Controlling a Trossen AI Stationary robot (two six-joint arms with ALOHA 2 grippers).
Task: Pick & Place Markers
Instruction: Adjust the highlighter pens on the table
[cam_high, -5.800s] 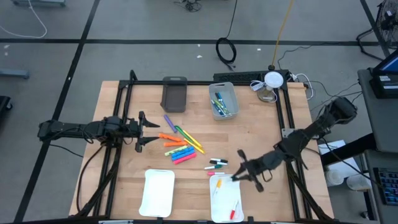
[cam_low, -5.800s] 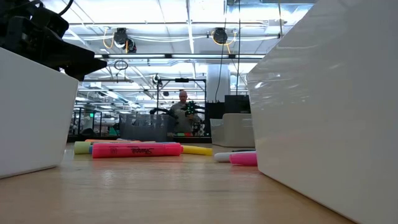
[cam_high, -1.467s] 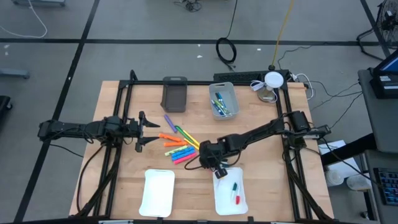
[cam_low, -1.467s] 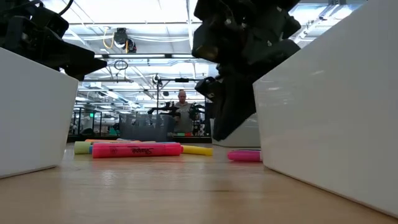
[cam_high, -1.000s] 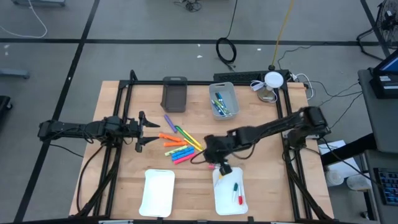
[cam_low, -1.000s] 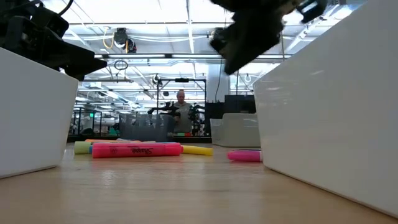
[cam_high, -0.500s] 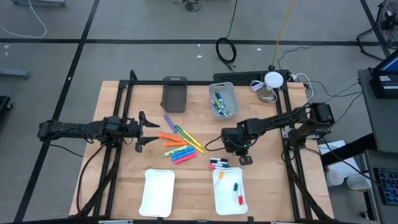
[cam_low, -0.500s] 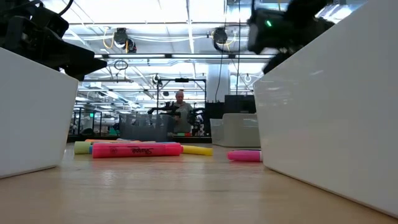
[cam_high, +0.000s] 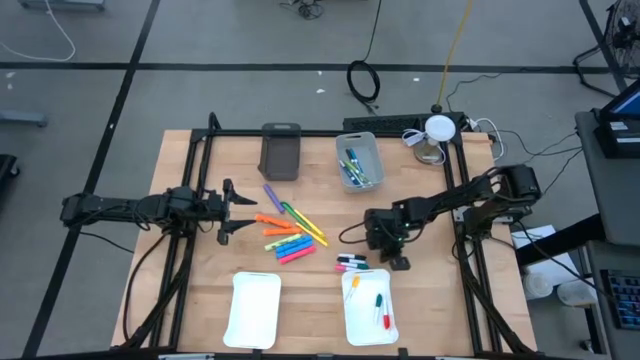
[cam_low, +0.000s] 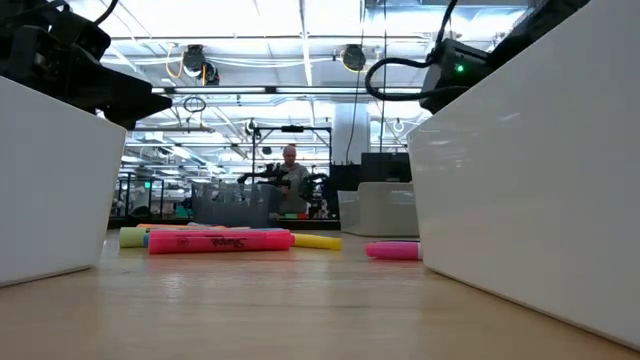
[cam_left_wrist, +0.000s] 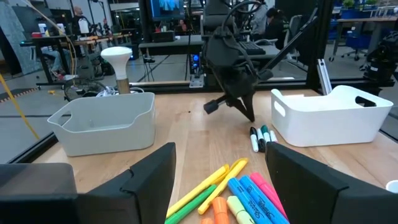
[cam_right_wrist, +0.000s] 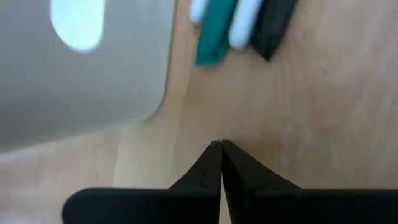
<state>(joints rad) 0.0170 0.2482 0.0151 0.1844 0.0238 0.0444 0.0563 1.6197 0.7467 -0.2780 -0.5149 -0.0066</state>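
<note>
White tray (cam_high: 364, 318) just got another marker (cam_high: 378, 302), and the right tool (cam_high: 399, 262), pressed together and empty, has backed off beside the loose markers (cam_high: 349, 262).

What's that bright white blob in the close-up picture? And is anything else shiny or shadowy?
Right wrist view: the blob is the handle opening in the white tray. Low view: the long ceiling lamps glow brightly, and the same tray's wall carries pale reflections. High view: the light looks even, and shadows on the table are faint.
</note>
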